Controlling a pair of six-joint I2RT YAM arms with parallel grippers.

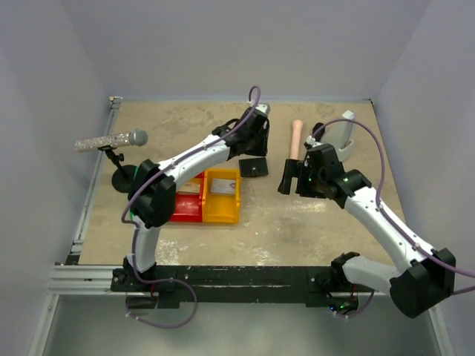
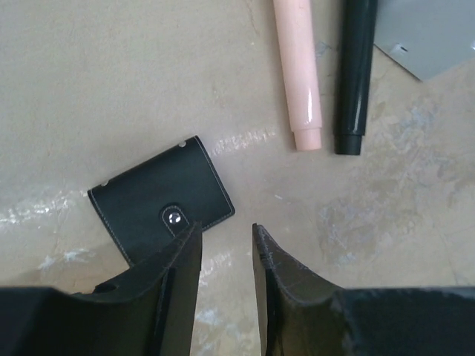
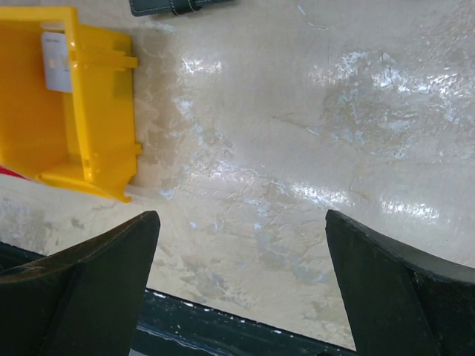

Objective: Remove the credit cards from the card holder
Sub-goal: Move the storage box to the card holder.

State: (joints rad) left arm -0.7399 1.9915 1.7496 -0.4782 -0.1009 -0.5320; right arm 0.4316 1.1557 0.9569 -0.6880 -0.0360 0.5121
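The card holder [image 1: 254, 167] lies on the table [image 1: 297, 230] beside the bins [image 1: 221, 219].

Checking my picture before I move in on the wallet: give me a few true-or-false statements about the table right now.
1. The wallet lies shut on the table. True.
2. The left gripper holds a card. False: nothing is between its jaws.
3. The right gripper is wide open, holding nothing. True.
4. The yellow bin is empty. False: a pale card lies in it.
5. The pink tube touches the wallet. False: they lie apart.
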